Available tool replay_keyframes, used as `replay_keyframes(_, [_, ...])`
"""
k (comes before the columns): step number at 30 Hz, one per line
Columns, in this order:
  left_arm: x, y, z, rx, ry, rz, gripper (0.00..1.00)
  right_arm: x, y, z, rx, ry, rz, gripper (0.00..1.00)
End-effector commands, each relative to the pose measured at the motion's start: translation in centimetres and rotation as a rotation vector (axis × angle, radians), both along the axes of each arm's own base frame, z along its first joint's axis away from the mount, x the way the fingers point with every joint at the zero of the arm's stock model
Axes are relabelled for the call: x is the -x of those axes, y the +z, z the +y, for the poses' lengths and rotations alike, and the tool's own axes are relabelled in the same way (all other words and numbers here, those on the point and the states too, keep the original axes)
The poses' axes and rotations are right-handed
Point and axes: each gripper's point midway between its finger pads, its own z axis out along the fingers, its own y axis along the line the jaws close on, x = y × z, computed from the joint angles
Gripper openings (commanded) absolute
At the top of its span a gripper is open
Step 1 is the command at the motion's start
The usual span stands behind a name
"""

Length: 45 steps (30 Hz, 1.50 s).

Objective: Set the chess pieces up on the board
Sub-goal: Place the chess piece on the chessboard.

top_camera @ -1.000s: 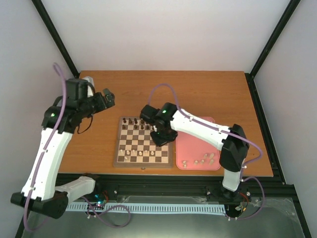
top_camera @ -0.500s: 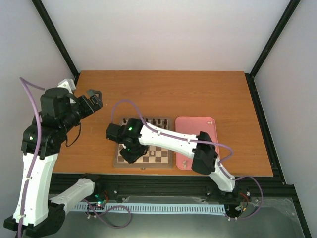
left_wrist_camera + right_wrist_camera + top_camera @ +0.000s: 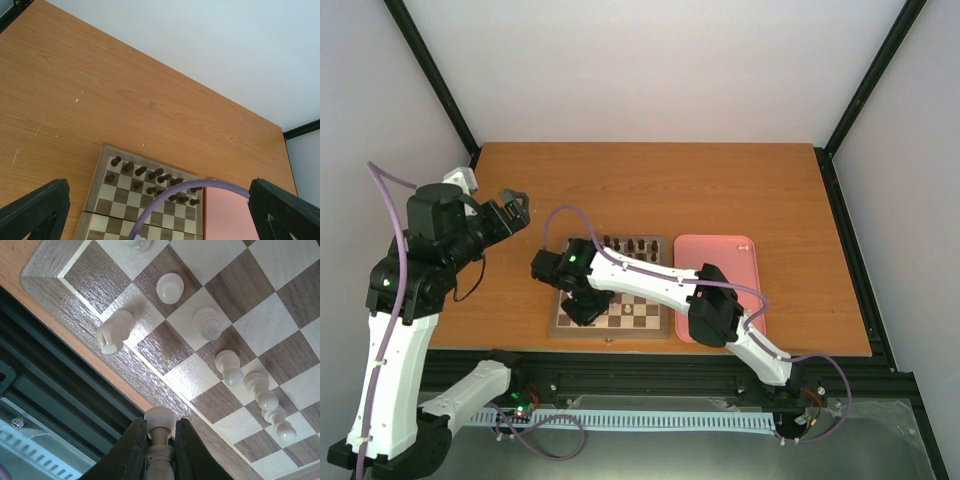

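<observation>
The right end effector (image 3: 160,427) is pinching one small cream-white chessman (image 3: 160,416) by its stem. It holds the piece just above the near border of the square wooden chessboard with dark brown and cream checks (image 3: 55,270), close to the board's near left corner. The left end effector (image 3: 159,200) hangs spread wide off the board's far left side, gripping nothing.

The dark brown chessmen (image 3: 150,175) stand in two rows along the board's far side, so that half looks finished. On the near side a cream-white knight (image 3: 115,332) stands in the edge row beside the bare corner square. A line of cream-white pawn-like pieces (image 3: 227,367) fills the row behind it. The rest of the edge row that shows is bare, so the cream back rank seems mostly left to fill.

Only the right wrist view shows the grip and the cream pieces clearly. From above, the right arm covers that corner and the near end of the pink rectangular tray (image 3: 720,255) beside the board's right edge, so what lies there cannot be told. The left wrist view shows the dark rows plainly.
</observation>
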Motion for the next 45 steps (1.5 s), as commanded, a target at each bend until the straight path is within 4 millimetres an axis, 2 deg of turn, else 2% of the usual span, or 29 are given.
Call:
replay_keyframes(1, [0.3,0.5,0.2,-0.010,-0.005,-0.017,1.00,-0.6,-0.3,0.7,-0.018,0.016,-0.013,0.10])
replay_keyframes(15, [0.4,-0.3,0.2,-0.041,-0.017,0.008,1.00,-1.6,-2.6,1.4,-0.008,0.016,-0.053,0.10])
replay_keyframes(24, [0.3,-0.7,0.2,-0.047,-0.022,0.017,1.00,-2.2,-3.3,1.4,-0.006,-0.002,-0.063,0.10])
replay_keyframes(28, [0.3,-0.8,0.2,-0.047,-0.022,0.020,1.00,-2.1,-4.3,0.6,0.025,-0.008,-0.061,0.10])
replay_keyframes(45, [0.2,-1.0,0.2,-0.049,-0.021,0.024,1.00,-2.5,-5.0,0.8,0.012,-0.014,-0.051,0.10])
